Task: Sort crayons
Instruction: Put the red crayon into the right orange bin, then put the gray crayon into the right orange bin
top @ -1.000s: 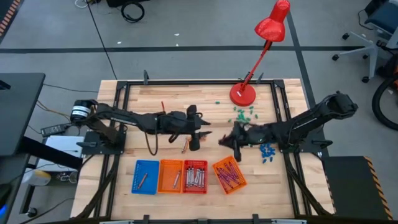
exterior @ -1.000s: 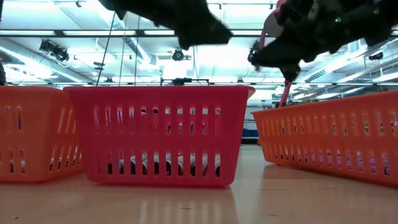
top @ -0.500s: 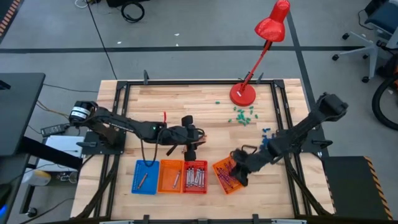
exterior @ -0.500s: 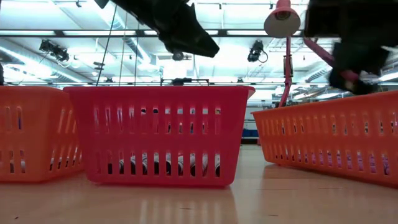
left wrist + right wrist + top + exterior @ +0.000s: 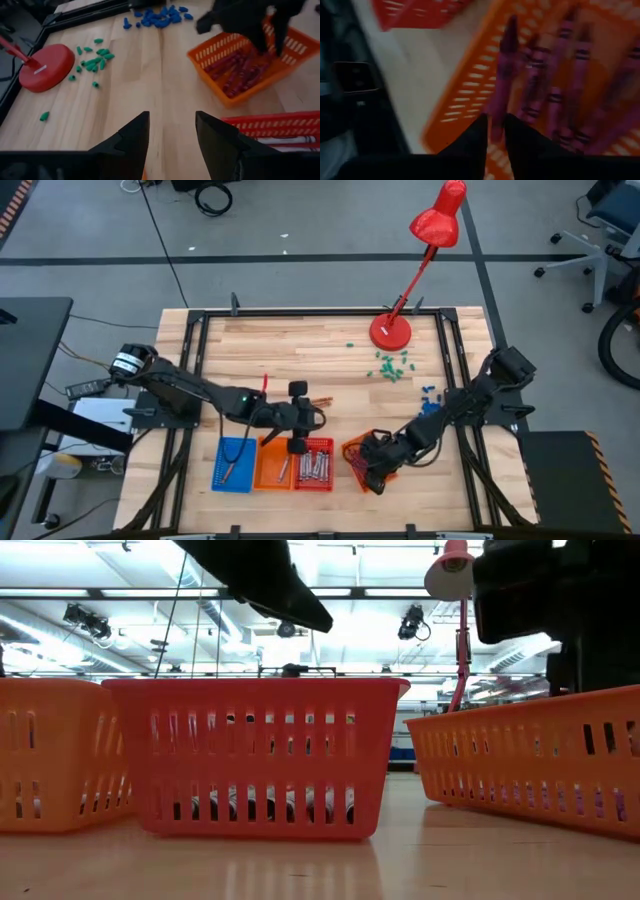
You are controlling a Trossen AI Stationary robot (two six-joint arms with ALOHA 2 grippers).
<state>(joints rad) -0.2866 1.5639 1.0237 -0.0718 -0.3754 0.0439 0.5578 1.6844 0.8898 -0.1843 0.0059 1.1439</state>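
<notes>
A wooden bench (image 5: 320,350) seen from above carries four small baskets in a row near its front edge. From left to right they are a blue basket (image 5: 234,464), an orange basket (image 5: 274,463), a red basket (image 5: 313,463) and, set a little apart and turned at an angle, a second orange basket (image 5: 352,450).

The right tool (image 5: 374,470) reaches down into the angled orange basket. The right wrist view shows its two dark fingers (image 5: 470,140) closed on a purple crayon (image 5: 504,75), which stands up between them above a heap of purple crayons (image 5: 570,100) lying in that basket.

The left tool (image 5: 297,442) hovers over the gap between the orange and red baskets of the row. In the left wrist view its fingers (image 5: 130,135) stand apart with bare wood showing between them, holding nothing.

The red basket holds grey crayons (image 5: 314,466). One crayon (image 5: 228,470) lies in the blue basket, and one grey crayon (image 5: 282,468) lies in the orange basket beside it. A few further crayons lie loose on the bench just behind the left tool.

At the back of the bench stands a red desk lamp (image 5: 391,330). Small green bits (image 5: 390,364) are scattered in front of its base, and small blue bits (image 5: 430,394) lie farther to the right, near the right arm.
</notes>
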